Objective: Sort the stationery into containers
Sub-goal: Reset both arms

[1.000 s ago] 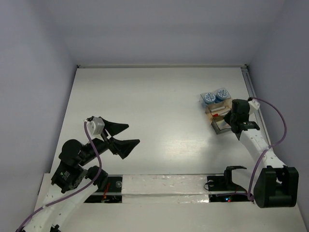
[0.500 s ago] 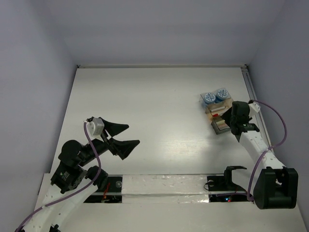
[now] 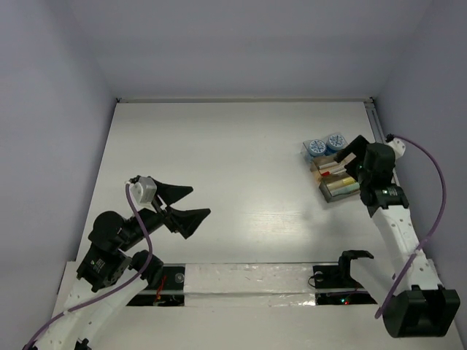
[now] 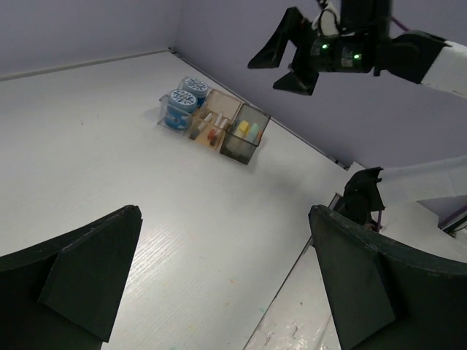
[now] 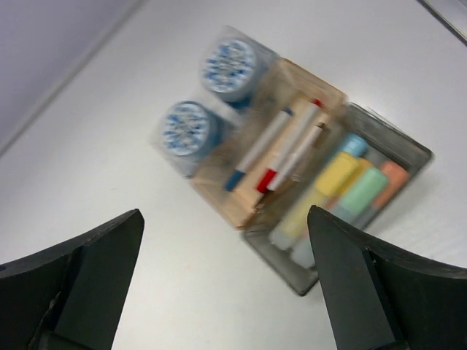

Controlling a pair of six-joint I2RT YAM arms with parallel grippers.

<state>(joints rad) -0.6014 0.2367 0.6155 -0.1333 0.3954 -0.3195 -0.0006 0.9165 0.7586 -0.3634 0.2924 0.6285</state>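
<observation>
The containers sit together at the right of the table. A clear tray (image 4: 164,117) holds two round blue-and-white pots (image 5: 228,65). The wooden tray (image 5: 237,203) holds white pens (image 5: 281,142) with blue and red caps. The grey tray (image 5: 394,131) holds yellow, green, orange and light-blue markers (image 5: 343,186). My right gripper (image 5: 225,219) hangs open and empty above the trays, also seen from above as the right gripper (image 3: 350,160). My left gripper (image 3: 201,202) is open and empty over the bare table, far from the trays.
White walls close the table at the back and both sides; the right wall and a rail (image 3: 378,131) run just beside the trays. A taped strip (image 3: 248,281) lies along the near edge between the arm bases.
My right gripper opened wide and rose back from the grey tray, which now shows its markers. The left arm has not moved.
</observation>
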